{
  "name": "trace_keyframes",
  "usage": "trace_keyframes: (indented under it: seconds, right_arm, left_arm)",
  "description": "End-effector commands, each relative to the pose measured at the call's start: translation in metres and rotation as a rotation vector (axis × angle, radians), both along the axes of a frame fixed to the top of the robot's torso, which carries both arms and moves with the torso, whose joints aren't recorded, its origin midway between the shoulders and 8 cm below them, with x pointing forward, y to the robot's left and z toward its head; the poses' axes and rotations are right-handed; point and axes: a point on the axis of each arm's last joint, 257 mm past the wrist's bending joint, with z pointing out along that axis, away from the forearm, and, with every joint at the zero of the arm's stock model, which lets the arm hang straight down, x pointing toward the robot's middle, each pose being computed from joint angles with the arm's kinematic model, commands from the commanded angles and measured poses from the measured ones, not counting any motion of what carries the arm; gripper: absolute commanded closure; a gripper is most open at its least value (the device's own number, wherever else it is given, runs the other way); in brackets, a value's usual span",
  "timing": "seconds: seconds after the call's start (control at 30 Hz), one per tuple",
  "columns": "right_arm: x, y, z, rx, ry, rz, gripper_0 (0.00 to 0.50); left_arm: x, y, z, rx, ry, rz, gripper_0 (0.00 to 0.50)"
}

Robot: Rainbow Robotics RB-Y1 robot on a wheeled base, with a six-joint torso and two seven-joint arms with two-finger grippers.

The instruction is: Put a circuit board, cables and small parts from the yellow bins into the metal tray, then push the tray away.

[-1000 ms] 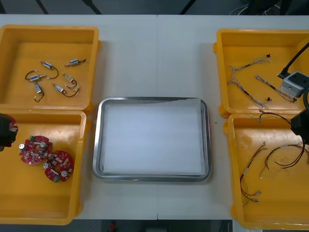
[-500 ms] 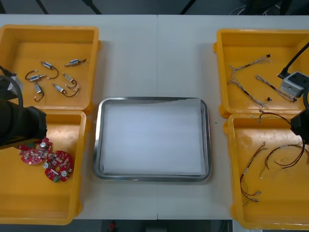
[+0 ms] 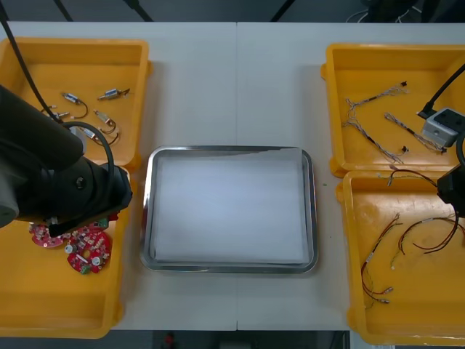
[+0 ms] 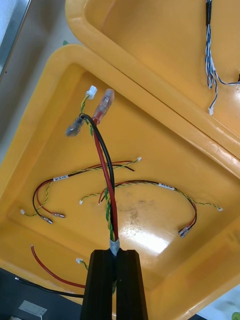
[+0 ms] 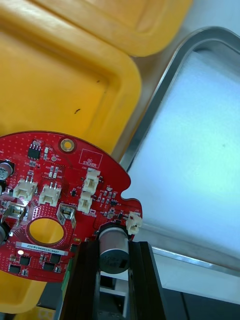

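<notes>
Beside the tray (image 3: 149, 211), left gripper (image 5: 114, 246) is pinching 1 stiff, fragile-looking circuit board (image 5: 65, 175) by its can (image 5: 114, 259); right gripper (image 4: 115, 256) is clamping floppy cable (image 4: 102, 165) over a bin (image 4: 45, 125).

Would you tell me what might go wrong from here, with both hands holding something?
1. The left hand holds the circuit board only by one small cylindrical part at its edge, so the board may swivel or slip before it reaches the metal tray.
2. The right hand pinches the middle of a red and black cable. Its loose ends hang over other cables in the yellow bin and may snag them.
</notes>
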Motion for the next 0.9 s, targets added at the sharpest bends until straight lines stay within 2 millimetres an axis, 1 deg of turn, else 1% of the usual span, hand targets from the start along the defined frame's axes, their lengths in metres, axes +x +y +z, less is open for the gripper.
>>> trace_keyframes:
  seconds: [0.03, 0.13, 0.2, 0.37, 0.7, 0.9]
  right_arm:
    - [0.001, -0.009, 0.014, -0.020, -0.036, -0.024, 0.500]
    - [0.001, -0.009, 0.014, -0.020, -0.036, -0.024, 0.500]
    - [0.001, -0.009, 0.014, -0.020, -0.036, -0.024, 0.500]
    - [0.001, -0.009, 0.014, -0.020, -0.036, -0.024, 0.500]
    - [0.001, -0.009, 0.014, -0.020, -0.036, -0.024, 0.500]
    - [0.001, -0.009, 0.014, -0.020, -0.036, -0.024, 0.500]
  left_arm:
    - [0.016, -0.027, 0.010, -0.003, -0.038, -0.007, 0.500]
    - [0.021, -0.043, 0.007, -0.031, -0.050, 0.011, 0.500]
    - [0.022, -0.055, 0.001, -0.040, -0.056, 0.017, 0.500]
    - [0.021, -0.074, -0.009, -0.052, -0.058, 0.019, 0.500]
    - [0.036, -0.101, -0.038, -0.018, -0.069, 0.034, 0.500]
    - [0.034, -0.118, -0.050, -0.035, -0.032, 0.042, 0.500]
